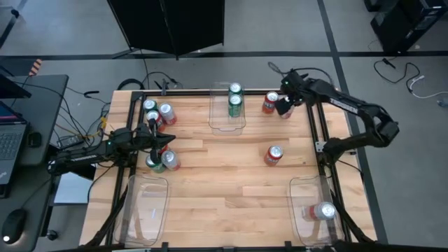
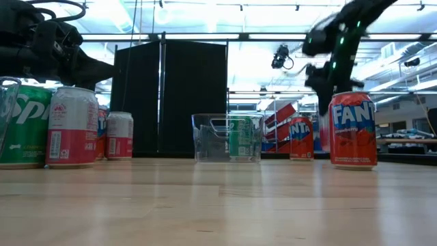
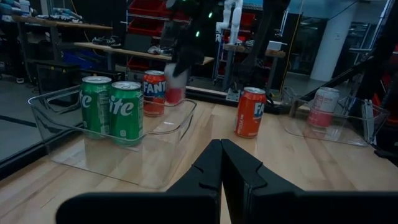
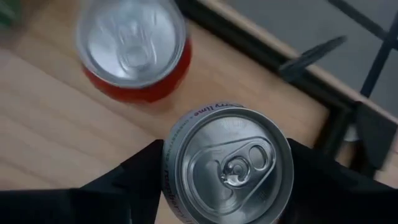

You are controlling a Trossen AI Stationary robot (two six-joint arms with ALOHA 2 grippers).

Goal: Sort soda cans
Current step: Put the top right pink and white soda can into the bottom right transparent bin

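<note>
My right gripper [image 1: 285,106] is at the table's far right corner, shut on a silver-white soda can [image 4: 230,165]. A red can [image 4: 134,50] stands right beside it. My left gripper [image 1: 166,143] waits shut at the table's left side, level, among several cans [image 1: 159,113]. Two green cans [image 1: 235,98] stand in the far middle tray [image 1: 213,115]. A silver-white can [image 1: 323,210] stands in the near right tray [image 1: 297,210]. Another red can [image 1: 273,155] stands alone right of the table's middle. My right gripper pinches the silver-white can by its side wall [image 4: 169,158] just under the top rim, one finger [image 4: 140,177] on each side. The fingers come from above, slanting down. The can stands upright in the hold; its bottom is clear of the table.
A clear tray [image 1: 143,210] stands at the near left with nothing in it. A green can [image 1: 152,162] and a silver-white one [image 1: 170,161] stand just on the near side of my left gripper. Dark frame rails [image 1: 315,126] run along the table's right and far edges.
</note>
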